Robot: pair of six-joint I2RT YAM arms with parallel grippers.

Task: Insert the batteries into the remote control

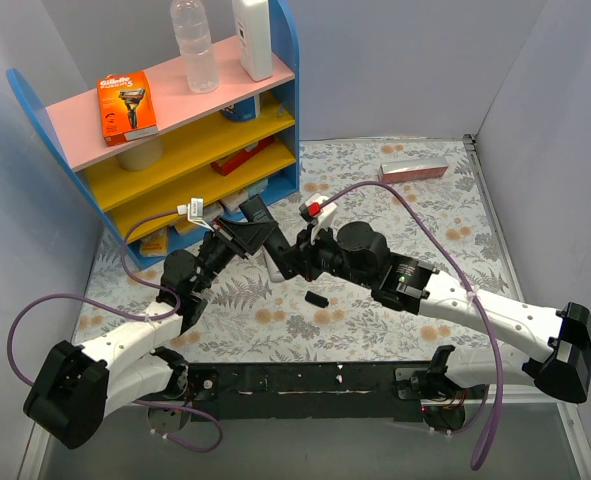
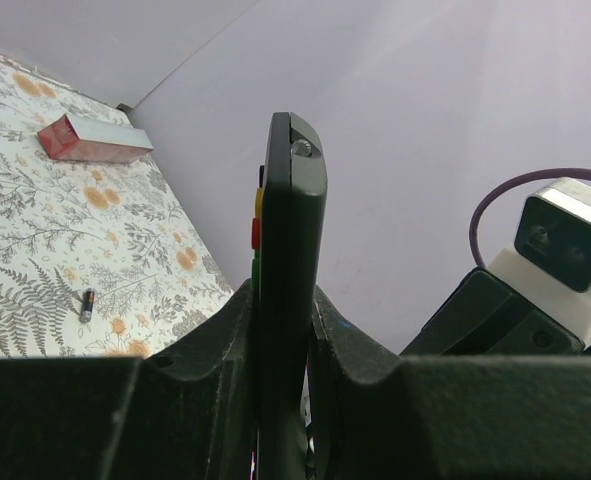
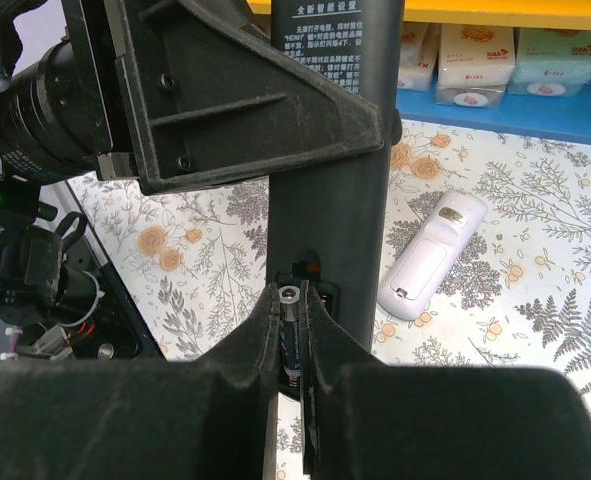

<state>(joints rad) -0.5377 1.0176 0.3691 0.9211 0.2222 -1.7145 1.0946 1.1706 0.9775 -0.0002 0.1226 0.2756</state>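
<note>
My left gripper (image 2: 283,300) is shut on the black remote control (image 2: 290,260), which it holds on edge above the table (image 1: 258,215). The remote's back faces the right wrist view, with its open battery bay (image 3: 313,282) showing. My right gripper (image 3: 292,305) is shut on a thin battery (image 3: 291,318), silver tip up, pressed at the left side of that bay. In the top view the right gripper (image 1: 297,255) meets the remote near the table's middle. Another battery (image 1: 316,298) lies loose on the floral cloth (image 2: 87,304).
A white remote (image 3: 430,255) lies face down on the cloth just behind the black one. A blue shelf unit (image 1: 175,130) with boxes and bottles stands at the back left. A pink box (image 1: 412,171) lies at the back right. Grey walls close both sides.
</note>
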